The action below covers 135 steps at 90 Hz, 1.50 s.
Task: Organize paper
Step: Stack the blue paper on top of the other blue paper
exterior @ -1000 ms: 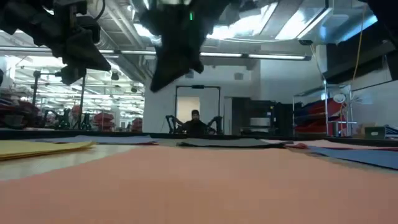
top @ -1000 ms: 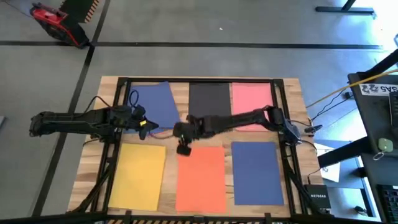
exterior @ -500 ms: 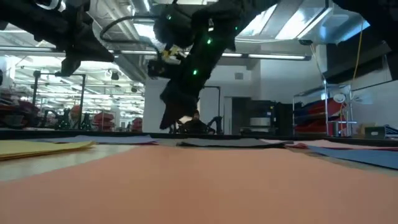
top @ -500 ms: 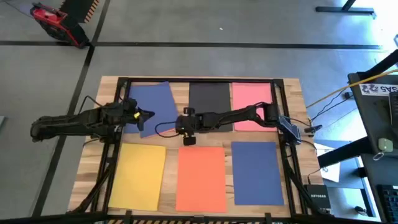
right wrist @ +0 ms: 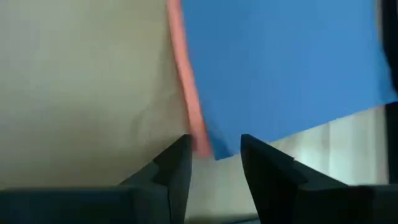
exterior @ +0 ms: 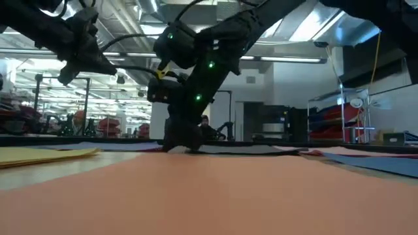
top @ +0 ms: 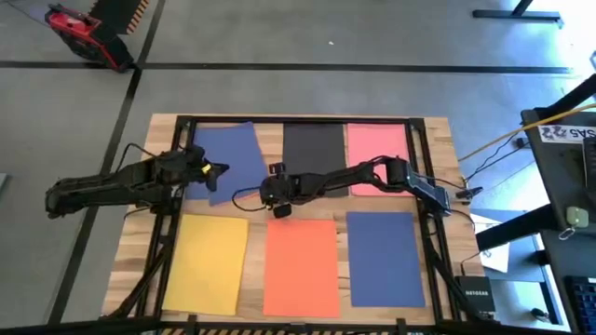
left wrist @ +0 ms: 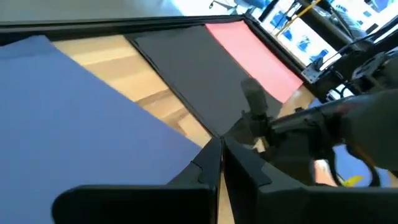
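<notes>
six coloured sheets of paper on your desk (top: 438, 130)
your right tool (top: 277, 196), fingers spread, sits low by the black sheet (top: 314, 149); your left tool (top: 213, 173), fingers pressed together, hovers over the neighbouring blue sheet (top: 233, 154).

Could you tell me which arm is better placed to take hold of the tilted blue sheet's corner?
Right: the right gripper is down at the table, its open fingers either side of a corner of the tilted blue sheet. The left gripper hangs raised over that sheet, fingers shut.

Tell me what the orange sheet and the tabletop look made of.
Orange sheet: seemingly paper, matte, lying thin and flat with crisp straight edges. Tabletop: apparently light wood, its grain and plank seams showing between the sheets; the finish is hard to judge.
</notes>
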{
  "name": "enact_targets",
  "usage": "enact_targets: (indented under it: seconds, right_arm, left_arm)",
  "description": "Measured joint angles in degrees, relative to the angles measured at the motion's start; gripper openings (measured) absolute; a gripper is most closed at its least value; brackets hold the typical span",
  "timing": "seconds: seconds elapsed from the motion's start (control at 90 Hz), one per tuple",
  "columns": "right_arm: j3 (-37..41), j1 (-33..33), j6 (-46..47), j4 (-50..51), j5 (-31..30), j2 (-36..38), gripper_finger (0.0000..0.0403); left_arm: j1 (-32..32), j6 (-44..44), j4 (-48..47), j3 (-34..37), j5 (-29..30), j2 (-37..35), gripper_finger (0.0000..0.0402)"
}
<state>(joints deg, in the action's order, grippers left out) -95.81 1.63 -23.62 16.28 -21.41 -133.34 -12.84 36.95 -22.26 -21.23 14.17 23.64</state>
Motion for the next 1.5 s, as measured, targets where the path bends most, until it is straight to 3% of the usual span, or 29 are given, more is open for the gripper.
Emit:
enact_targets:
  seconds: [0.5,0.9,1.122,1.233,1.5]
  right_arm:
    - [-0.02,2.44,-1.13,-0.18,3.43,-0.24,0.0062]
    - [-2.88,1.03,-1.01,0.65,4.62,-0.39,0.0058]
    - [-3.09,1.01,-0.92,0.69,8.55,-0.39,0.0058]
    - [-3.10,1.01,-0.68,0.71,11.05,-0.39,0.0070]
    - [-3.10,1.01,0.85,-0.88,11.92,-0.49,0.0144]
  left_arm:
    - [0.02,-0.28,-1.90,0.00,0.00,0.02,0.0000]
    - [0.02,-0.02,-2.91,0.00,0.00,0.02,0.0000]
    - [0.02,-0.23,-2.90,0.00,-0.02,0.02,0.0000]
    - [0.02,-0.44,-2.91,0.00,-0.02,0.02,0.0000]
    - [0.02,-1.16,-2.91,0.00,-0.02,0.02,0.0000]
